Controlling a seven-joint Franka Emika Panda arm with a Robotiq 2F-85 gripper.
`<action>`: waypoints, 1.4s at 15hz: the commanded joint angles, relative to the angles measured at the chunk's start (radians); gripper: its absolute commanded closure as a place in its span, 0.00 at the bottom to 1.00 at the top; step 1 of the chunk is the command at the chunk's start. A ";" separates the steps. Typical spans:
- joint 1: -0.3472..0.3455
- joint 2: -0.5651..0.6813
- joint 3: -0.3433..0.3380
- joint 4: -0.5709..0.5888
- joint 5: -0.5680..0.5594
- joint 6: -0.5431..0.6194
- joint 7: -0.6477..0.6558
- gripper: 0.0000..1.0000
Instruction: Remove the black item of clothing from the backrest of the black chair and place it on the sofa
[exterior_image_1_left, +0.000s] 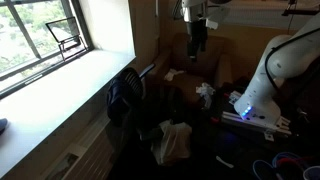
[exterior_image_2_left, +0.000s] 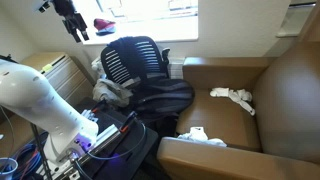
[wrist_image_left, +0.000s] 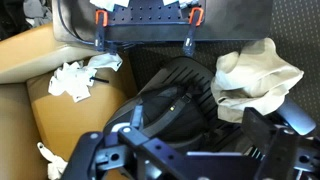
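Not there yet, looks like

Black Robotiq gripper (exterior_image_2_left: 77, 33) up high, fingers apart, holding nothing. Black clothing item (exterior_image_2_left: 165, 95) heaped low against black mesh-backed office chair (exterior_image_2_left: 133, 58), apparently not on brown leather sofa (exterior_image_2_left: 290, 90) yet.

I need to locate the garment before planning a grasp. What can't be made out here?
- Black clothing: in an exterior view it blends into the black chair; edges unclear.
- White bundle: dim, blurred exterior view; identity unclear.
- Sofa: wrist view, cut off by left edge.
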 joint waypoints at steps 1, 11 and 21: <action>0.016 0.003 -0.014 0.002 -0.006 -0.003 0.007 0.00; 0.024 0.573 0.032 0.422 -0.414 0.570 0.039 0.00; 0.074 0.820 0.006 0.699 -0.078 0.551 -0.380 0.00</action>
